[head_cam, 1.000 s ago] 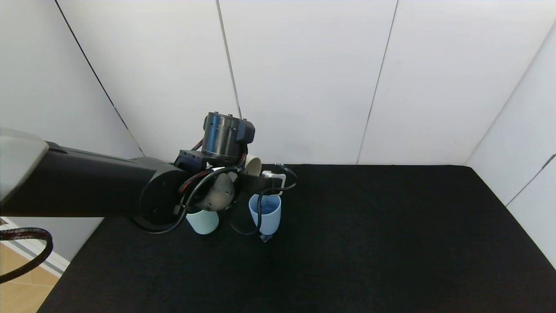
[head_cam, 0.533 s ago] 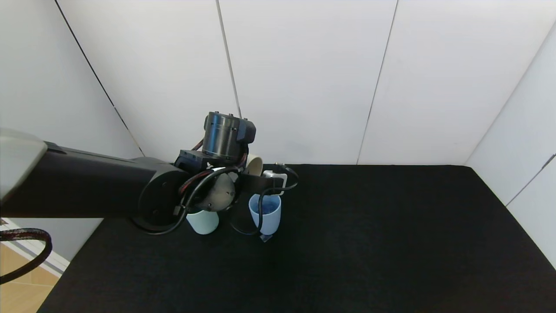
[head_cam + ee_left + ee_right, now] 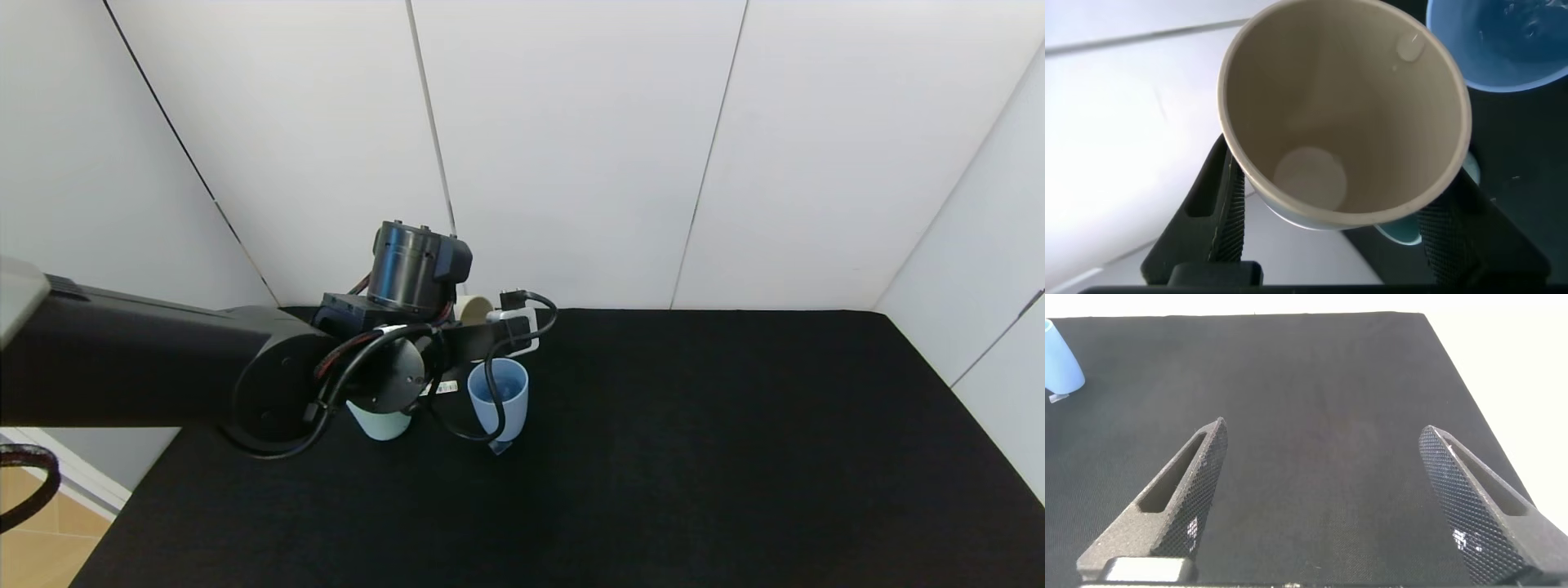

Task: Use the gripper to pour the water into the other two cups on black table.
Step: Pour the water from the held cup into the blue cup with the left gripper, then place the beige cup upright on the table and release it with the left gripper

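My left gripper point(image 3: 482, 327) is shut on a cream-beige cup point(image 3: 473, 308), held tilted above and just behind the light blue cup point(image 3: 499, 398). In the left wrist view the cream cup point(image 3: 1343, 122) sits between my fingers point(image 3: 1226, 208) and looks empty apart from a droplet near its rim. The light blue cup point(image 3: 1503, 41) holds water. The teal-green cup point(image 3: 380, 425) stands to its left, mostly hidden by my arm; a sliver of it point(image 3: 1409, 233) shows under the cream cup. Both stand on the black table point(image 3: 694, 457). My right gripper point(image 3: 1323, 429) is open and empty over the table.
White wall panels point(image 3: 571, 147) rise right behind the table's far edge. The table's left edge point(image 3: 122, 523) drops to a wooden floor. In the right wrist view the light blue cup point(image 3: 1060, 369) is far off at one corner, with bare black cloth point(image 3: 1323, 392) ahead.
My left wrist has shifted slightly down and to the left with the cream cup still held. The light blue and teal-green cups have not moved.
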You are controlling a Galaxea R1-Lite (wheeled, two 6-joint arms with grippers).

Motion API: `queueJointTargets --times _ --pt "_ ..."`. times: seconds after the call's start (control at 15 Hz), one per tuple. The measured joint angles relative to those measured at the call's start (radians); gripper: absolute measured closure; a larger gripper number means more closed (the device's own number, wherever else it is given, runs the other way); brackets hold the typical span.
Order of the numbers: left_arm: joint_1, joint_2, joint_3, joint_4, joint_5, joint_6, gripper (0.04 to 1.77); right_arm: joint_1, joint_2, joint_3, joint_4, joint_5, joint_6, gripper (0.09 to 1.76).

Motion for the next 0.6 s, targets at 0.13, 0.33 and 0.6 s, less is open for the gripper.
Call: queueJointTargets --times 0.13,0.33,0.6 --pt "0.0 -0.038 0.046 0.004 -0.039 -0.117 0.62 0.0 0.0 0.0 0.0 0.0 0.0 0.14" --pt "-0.002 -0.109 0.121 0.004 -0.106 -0.312 0.62 0.0 0.0 0.0 -0.001 0.0 0.0 0.14" --pt "-0.005 -0.226 0.229 -0.004 -0.214 -0.597 0.62 0.0 0.0 0.0 -0.001 0.0 0.0 0.14"
